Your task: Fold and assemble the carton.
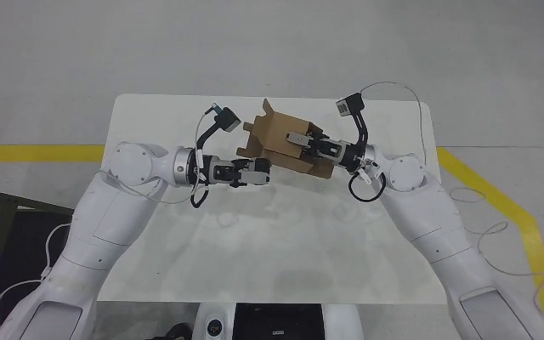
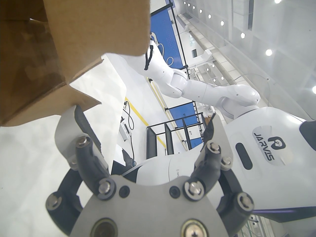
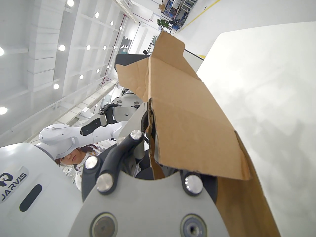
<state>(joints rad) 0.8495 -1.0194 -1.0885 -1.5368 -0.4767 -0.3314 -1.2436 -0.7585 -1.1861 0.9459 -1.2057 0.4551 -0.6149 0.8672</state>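
Your right claw [image 1: 296, 138] pinches a wall of the carton [image 1: 280, 136], which lies between both claws. Your left claw [image 2: 145, 114] is spread, one finger [image 2: 82, 123] touching a flap corner. The cardboard looks light and stiff but easily creased, so grip near the folds.

Carton [image 3: 187, 114] wall in right claw [image 3: 153, 130], white table [image 3: 266, 75]

Top view high above, facing straight down on white rectangular table [image 1: 280, 246], wrist views close in, tilted up toward white ceiling [image 2: 271, 25], all three sharing brown corrugated cardboard carton [image 1: 276, 127].
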